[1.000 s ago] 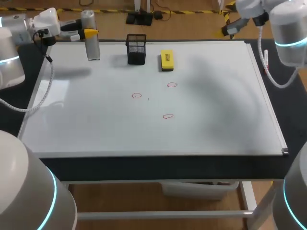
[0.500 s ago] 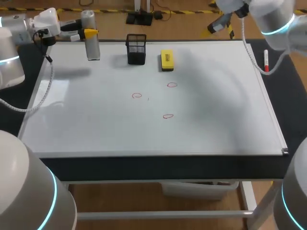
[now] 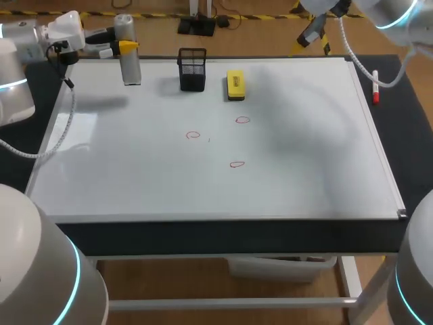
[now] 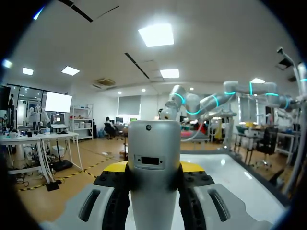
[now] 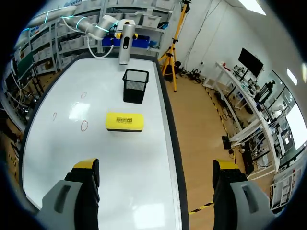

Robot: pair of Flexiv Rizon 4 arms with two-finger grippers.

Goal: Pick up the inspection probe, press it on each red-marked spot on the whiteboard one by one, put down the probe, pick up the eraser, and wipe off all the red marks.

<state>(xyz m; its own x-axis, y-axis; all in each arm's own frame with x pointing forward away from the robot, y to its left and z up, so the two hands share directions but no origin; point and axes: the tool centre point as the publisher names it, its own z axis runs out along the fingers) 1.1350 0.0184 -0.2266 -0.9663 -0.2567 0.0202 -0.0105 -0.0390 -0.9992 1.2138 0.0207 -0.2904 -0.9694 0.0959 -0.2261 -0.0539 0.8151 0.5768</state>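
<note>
Head view shows the left claw (image 3: 124,46) clamped around the upright probe (image 3: 128,64) at the whiteboard's (image 3: 304,156) far left corner, well apart from the three red marks (image 3: 193,135) mid-board. A good move would hold the probe vertical, pass clear of the mesh holder (image 3: 193,69), and descend squarely inside the nearest ring. The right claw (image 5: 156,167) gapes wide, holding nothing.

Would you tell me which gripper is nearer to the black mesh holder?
Left. The left gripper, shut on the probe, is beside the black mesh holder at the whiteboard's far edge; the right gripper is open, off past the eraser.
</note>
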